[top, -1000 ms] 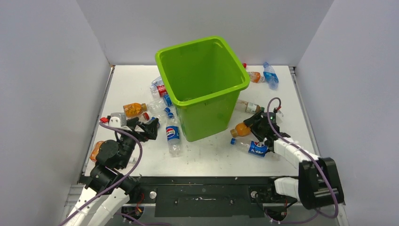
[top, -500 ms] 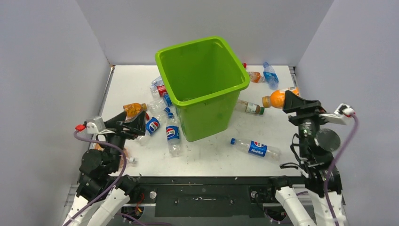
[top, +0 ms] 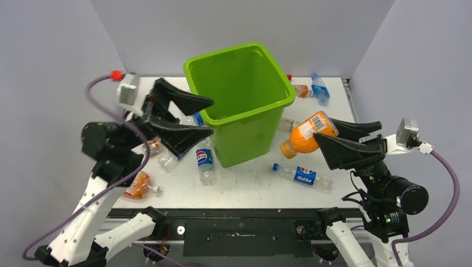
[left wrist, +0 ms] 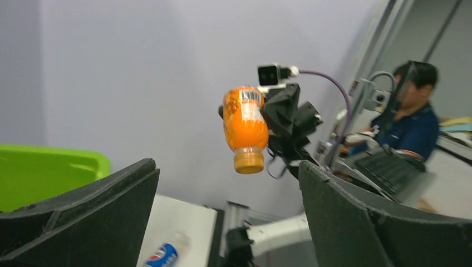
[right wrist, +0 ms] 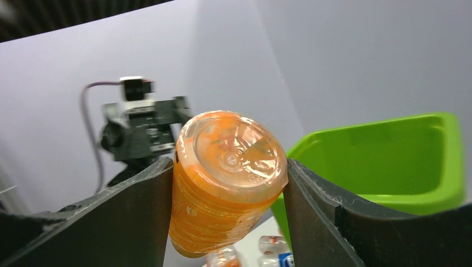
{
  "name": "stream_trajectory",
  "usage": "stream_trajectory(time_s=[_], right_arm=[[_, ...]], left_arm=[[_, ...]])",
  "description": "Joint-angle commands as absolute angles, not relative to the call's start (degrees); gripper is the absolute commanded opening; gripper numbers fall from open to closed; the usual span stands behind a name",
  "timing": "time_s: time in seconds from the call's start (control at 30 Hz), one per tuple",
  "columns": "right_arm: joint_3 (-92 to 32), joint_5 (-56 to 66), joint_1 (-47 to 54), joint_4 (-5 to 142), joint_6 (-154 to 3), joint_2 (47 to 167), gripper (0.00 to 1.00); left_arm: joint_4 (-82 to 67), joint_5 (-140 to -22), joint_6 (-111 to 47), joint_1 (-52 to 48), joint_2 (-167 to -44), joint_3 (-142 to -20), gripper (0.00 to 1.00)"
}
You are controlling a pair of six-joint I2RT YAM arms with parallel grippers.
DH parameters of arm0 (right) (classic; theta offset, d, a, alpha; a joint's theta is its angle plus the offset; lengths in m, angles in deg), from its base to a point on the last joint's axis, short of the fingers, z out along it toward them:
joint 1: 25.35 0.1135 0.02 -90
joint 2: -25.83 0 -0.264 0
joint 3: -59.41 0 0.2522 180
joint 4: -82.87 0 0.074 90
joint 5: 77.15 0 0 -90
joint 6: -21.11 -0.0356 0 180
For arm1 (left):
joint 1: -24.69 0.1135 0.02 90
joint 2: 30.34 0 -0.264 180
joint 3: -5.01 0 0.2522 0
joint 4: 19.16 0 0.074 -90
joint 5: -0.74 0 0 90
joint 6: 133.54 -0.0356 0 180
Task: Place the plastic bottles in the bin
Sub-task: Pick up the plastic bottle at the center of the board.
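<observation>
Care pays: right gripper [top: 323, 129] pinches the orange bottle [top: 303, 136] cap-down, raised beside the bin [top: 253, 108], so carry it fully over the rim before releasing; left gripper [top: 210, 115], spread and apparently empty, hangs by its left wall.

Here's a robotics lab, and the test cell gives it away: a white table [top: 250, 184] boxed in by plain grey panels [top: 50, 83], with the left arm [top: 97, 192] and right arm [top: 389, 207] bolted along its near edge. A purple cable [top: 448, 167] loops off a wrist camera [top: 408, 132]. Beyond the cell, the left wrist view catches a person [left wrist: 414, 111] in a blue shirt, seated at a desk with a keyboard [left wrist: 387, 169].
</observation>
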State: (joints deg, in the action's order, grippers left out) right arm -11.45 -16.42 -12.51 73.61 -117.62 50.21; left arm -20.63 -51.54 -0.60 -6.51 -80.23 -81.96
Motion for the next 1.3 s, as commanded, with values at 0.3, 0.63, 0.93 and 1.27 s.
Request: stream_trajectory(time_s=[0.3, 0.63, 0.93, 1.27], right_arm=[[-10.0, -29.5, -12.9, 102.6, -135.3, 59.9, 0.05], [-17.6, -30.9, -11.0, 91.4, -126.2, 64.4, 0.05], [-25.0, -32.9, -8.1, 82.9, -120.0, 70.3, 0.05], [-24.8, -33.2, -7.9, 84.5, -120.7, 72.2, 0.05]], left_arm=[[-11.6, -48.4, -6.4, -24.7, -92.9, -87.1, 0.96], [-7.4, -58.7, -11.3, -31.0, -99.6, -94.4, 0.98], [-7.2, -59.9, -15.0, -32.1, -100.3, -95.3, 0.99], [-11.3, -56.6, -11.7, -32.1, -101.6, -94.4, 0.93]])
